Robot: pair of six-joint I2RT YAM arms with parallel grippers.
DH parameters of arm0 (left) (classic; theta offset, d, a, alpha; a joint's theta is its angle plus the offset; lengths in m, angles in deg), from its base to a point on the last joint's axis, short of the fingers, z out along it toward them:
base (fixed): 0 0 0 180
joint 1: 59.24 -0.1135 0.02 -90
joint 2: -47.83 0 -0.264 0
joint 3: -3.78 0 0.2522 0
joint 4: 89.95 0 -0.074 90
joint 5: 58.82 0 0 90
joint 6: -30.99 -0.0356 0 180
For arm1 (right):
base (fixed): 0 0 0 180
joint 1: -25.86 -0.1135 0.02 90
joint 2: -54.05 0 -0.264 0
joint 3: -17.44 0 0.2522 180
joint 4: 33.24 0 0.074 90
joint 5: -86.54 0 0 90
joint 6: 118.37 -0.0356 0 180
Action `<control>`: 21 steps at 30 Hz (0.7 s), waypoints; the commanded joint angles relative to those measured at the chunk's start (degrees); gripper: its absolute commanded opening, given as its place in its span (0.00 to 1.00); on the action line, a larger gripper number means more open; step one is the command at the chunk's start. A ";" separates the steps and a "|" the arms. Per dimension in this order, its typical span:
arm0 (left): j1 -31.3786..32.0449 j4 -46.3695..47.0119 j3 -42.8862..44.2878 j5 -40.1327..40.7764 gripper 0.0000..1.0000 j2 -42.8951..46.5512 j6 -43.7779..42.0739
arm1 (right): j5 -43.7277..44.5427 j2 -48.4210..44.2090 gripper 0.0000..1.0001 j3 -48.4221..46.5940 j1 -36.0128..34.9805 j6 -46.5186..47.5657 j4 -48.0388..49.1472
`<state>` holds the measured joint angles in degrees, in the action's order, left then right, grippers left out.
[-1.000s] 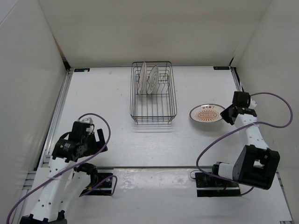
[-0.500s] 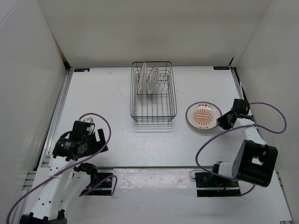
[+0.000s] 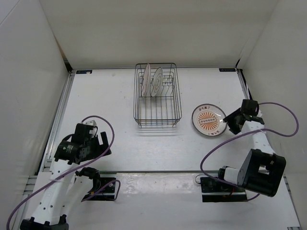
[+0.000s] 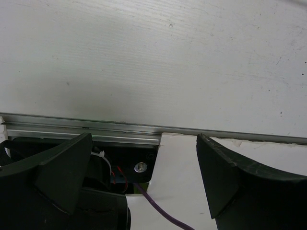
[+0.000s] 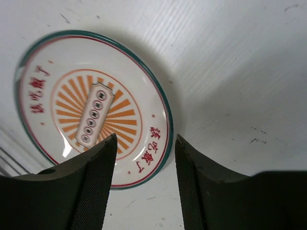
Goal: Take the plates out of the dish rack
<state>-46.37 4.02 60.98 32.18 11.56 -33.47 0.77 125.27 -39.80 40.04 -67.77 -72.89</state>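
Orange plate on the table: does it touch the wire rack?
Apart. Top external view shows bare table between the orange plate and the dish rack.

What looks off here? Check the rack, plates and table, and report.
Nothing stands out. The round orange-patterned plate is tilted, still settling on the white table, right of the dark wire dish rack; two white plates stand upright inside it. No spills show.

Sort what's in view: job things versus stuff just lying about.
Job: dish rack; two plates standing in it; orange plate tilted, still settling on the table; right hand, open at its edge.
Lying about: purple cables.
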 commanded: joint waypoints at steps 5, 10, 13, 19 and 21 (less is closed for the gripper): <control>-0.21 0.82 -0.46 -0.82 1.00 -0.73 -0.32 | -7.46 -4.60 0.52 -10.55 -1.60 2.92 2.25; -0.12 0.90 -0.46 -0.82 1.00 -1.87 -0.58 | -6.08 -2.50 0.48 -24.25 -9.41 5.47 1.63; -0.21 0.73 -0.46 -0.82 1.00 -2.49 -0.58 | -1.88 1.80 0.48 -32.17 -17.39 7.66 -1.07; -0.21 1.08 -0.55 -1.87 1.00 -2.66 -0.93 | 8.06 26.25 0.48 -59.10 -38.03 16.71 -11.60; -0.21 0.99 -0.55 -1.96 1.00 -2.49 -0.84 | 12.02 33.70 0.50 -70.46 -39.66 17.16 -17.16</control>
<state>-46.37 4.37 60.98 31.37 8.89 -33.73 5.58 149.38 -100.72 4.39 -55.42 -79.79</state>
